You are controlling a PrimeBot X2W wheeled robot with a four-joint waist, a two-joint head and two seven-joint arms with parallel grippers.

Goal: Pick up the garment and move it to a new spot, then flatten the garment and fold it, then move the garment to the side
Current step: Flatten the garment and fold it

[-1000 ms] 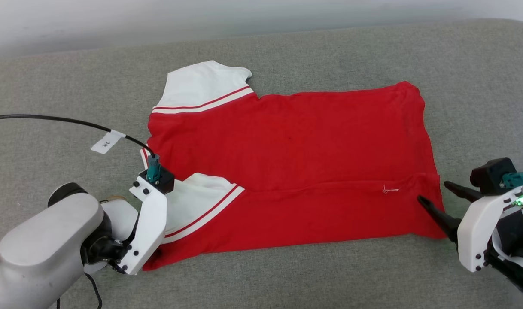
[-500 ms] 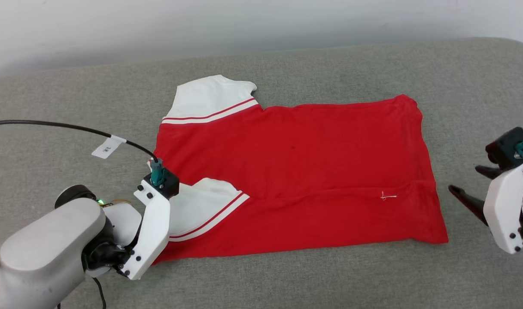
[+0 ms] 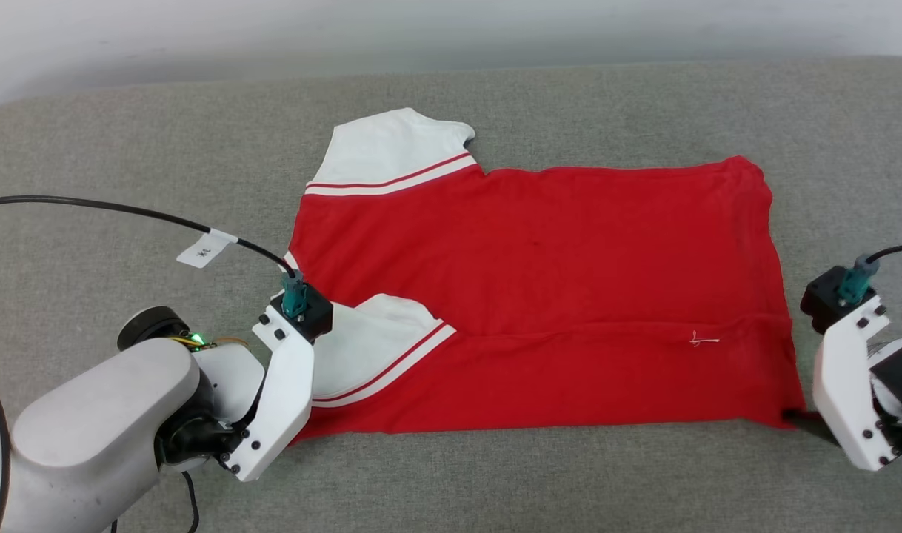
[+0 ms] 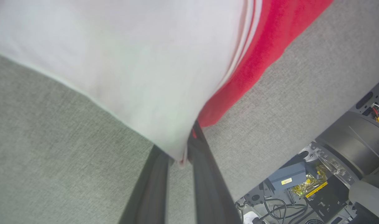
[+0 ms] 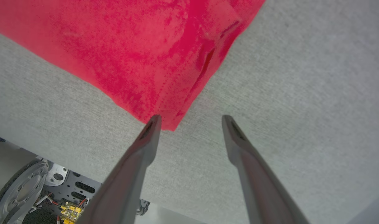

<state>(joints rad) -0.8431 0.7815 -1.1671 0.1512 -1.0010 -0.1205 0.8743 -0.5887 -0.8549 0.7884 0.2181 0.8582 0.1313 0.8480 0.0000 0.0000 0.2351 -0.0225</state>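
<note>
The garment (image 3: 540,259) lies flat on the grey padded surface (image 3: 495,481), red back up, with its near edge folded over and one white sleeve (image 3: 392,152) at the far left. At its near left corner my left gripper (image 4: 180,155) is shut on the folded white sleeve (image 4: 130,62) and the red cloth under it. In the head view the left arm's white wrist (image 3: 284,385) covers those fingers. My right gripper (image 5: 191,119) stands open at the near right corner of the garment (image 5: 139,56), its left fingertip (image 5: 154,121) touching the hem. One dark fingertip (image 3: 792,416) shows at that corner.
The surface's front edge runs close behind both grippers, with the robot's base (image 4: 348,155) and wiring below it. A black cable with a white tag (image 3: 203,252) arcs over the left arm. A pale wall (image 3: 421,29) borders the far edge.
The head camera has shifted. My left gripper has shut on the garment's near left corner. The right gripper drew back from the hem, then came down at the near right corner, still open.
</note>
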